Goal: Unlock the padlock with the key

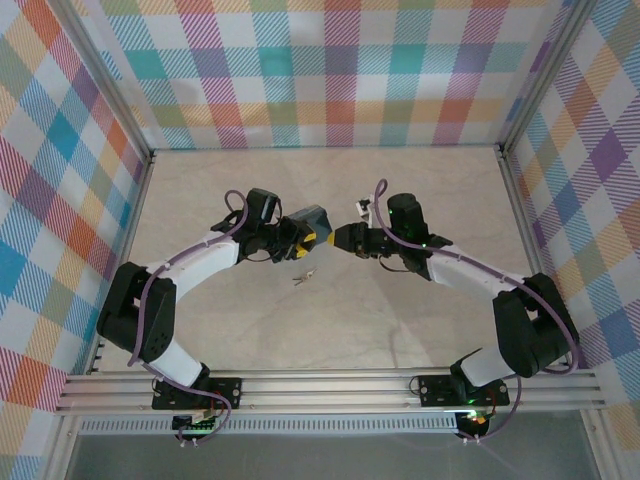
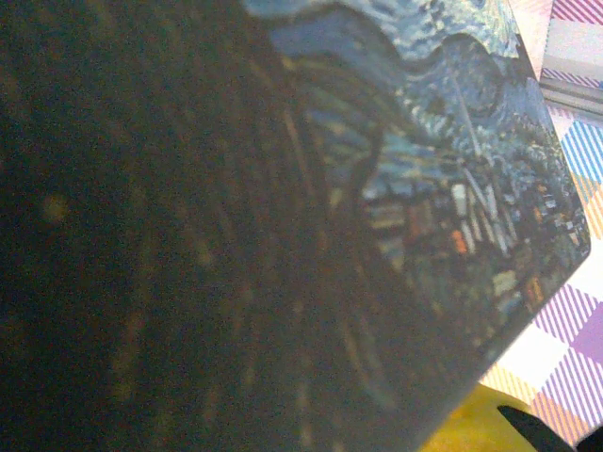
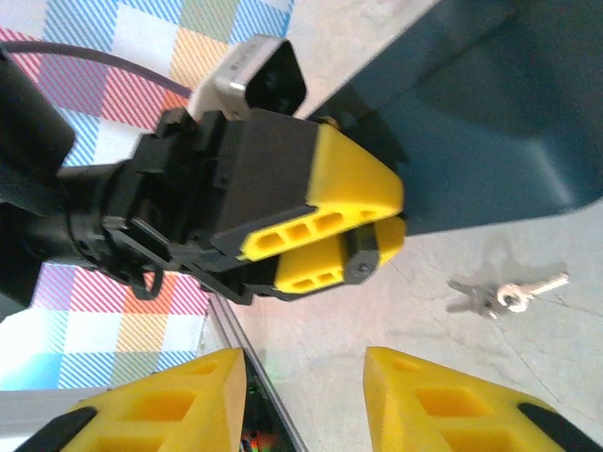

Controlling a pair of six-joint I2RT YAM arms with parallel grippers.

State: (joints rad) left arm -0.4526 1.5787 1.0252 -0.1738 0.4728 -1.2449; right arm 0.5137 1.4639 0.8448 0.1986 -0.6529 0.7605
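Silvery key (image 3: 532, 287) is seen flat on the surface (image 3: 396, 320); likely light, stiff, slippery, best pinched at the bow. Right fingers (image 3: 443, 400) are spread empty, left fingers (image 3: 353, 184) clamped on painted box (image 3: 490, 113).

The box (image 2: 424, 141) swirls deep blue with yellow and orange flecks, the left gripper (image 3: 388, 218) and right gripper (image 3: 303, 363) are bright yellow over black, the key (image 3: 537, 285) at right is pale silver, the table (image 1: 400, 320) is mottled beige, and the walls (image 1: 330, 70) are pastel plaid.
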